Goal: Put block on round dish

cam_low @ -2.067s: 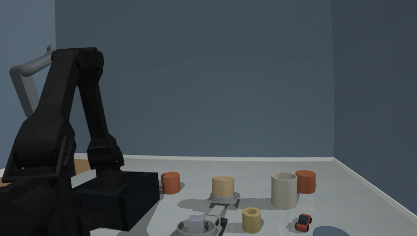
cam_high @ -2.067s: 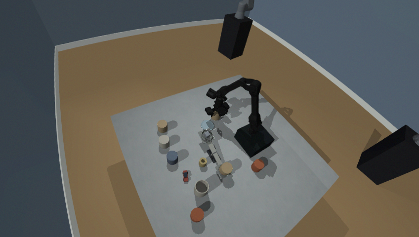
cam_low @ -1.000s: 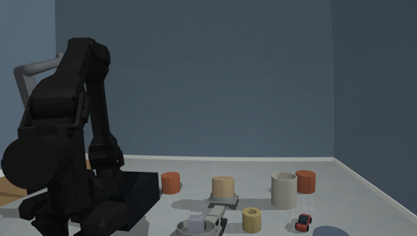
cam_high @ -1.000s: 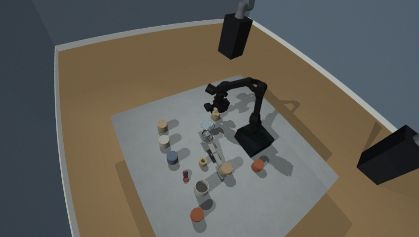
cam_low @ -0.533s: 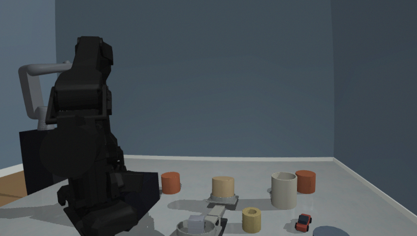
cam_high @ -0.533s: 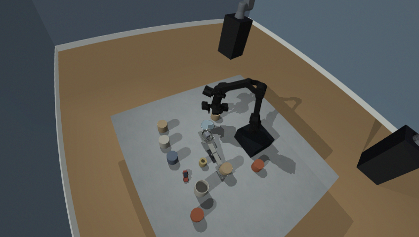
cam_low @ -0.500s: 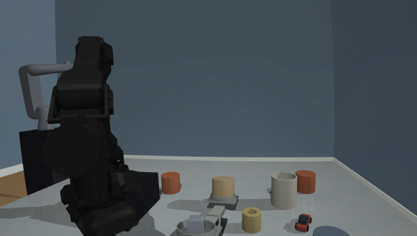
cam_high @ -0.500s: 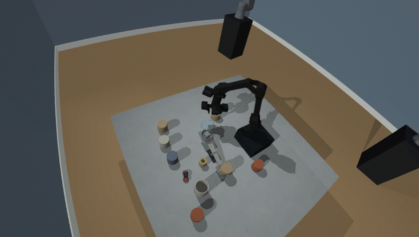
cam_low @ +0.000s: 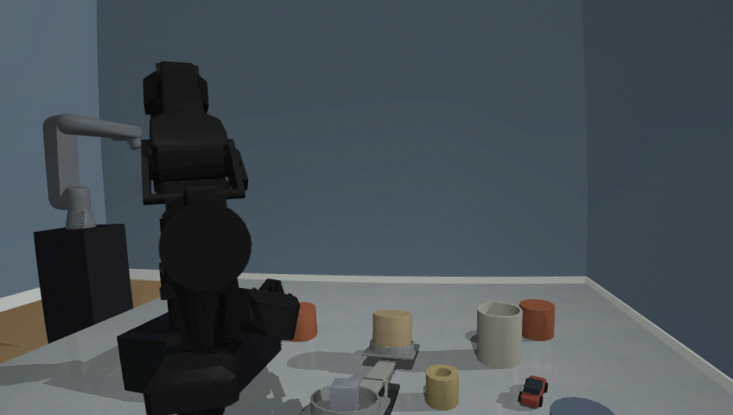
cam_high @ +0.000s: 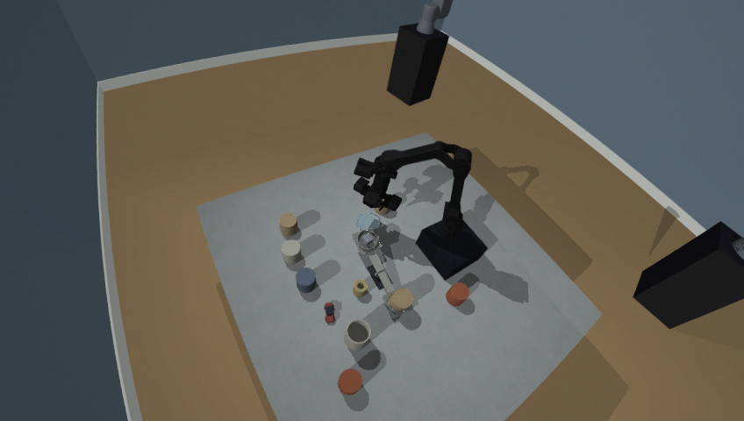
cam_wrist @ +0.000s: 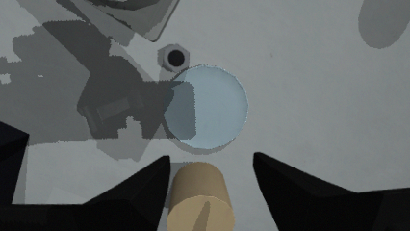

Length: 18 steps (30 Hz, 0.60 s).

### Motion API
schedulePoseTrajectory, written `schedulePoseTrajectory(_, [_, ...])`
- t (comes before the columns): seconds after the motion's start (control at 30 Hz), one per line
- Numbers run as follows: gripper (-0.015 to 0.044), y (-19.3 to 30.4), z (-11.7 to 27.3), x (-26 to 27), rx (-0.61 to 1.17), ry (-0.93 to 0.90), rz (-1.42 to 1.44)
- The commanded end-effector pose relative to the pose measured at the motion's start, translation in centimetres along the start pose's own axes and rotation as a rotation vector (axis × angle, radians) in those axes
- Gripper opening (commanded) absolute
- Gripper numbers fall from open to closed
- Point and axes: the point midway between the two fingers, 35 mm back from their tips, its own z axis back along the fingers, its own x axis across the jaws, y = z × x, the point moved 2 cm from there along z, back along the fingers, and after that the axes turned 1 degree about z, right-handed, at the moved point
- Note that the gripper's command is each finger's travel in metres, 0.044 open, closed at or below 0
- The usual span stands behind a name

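My gripper (cam_wrist: 212,160) is open and empty above the table. A tan cup (cam_high: 382,210) (cam_wrist: 201,185) stands on the table beside the dish, below and between my spread fingers in the wrist view. The pale blue round dish (cam_high: 368,221) (cam_wrist: 221,101) is bare, with my arm's shadow over part of it. The pale lilac block (cam_high: 367,239) (cam_low: 344,393) sits uncovered in the ring at the near end of the balance (cam_high: 385,281) (cam_low: 378,374). The other tan cup (cam_high: 401,300) (cam_low: 391,328) stands on the far end. The arm hides the fingers in the exterior view.
A hex nut (cam_wrist: 164,61) lies between dish and balance. Around stand a yellow ring (cam_high: 360,286) (cam_low: 442,391), a grey mug (cam_high: 357,338) (cam_low: 499,339), a red toy car (cam_high: 329,311) (cam_low: 533,391), red cylinders (cam_high: 457,293) (cam_high: 349,381) and, farther left, tan (cam_high: 288,224), white (cam_high: 291,251) and blue (cam_high: 305,280) cylinders.
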Motion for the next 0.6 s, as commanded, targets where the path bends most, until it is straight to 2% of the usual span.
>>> schedulePoseTrajectory(0.0, [0.0260,-1.1,0.2,-0.1,-0.003,-0.003,-0.142])
schedulePoseTrajectory(0.57, [0.0260,-5.4,1.0,0.8,-0.002,-0.018,-0.732])
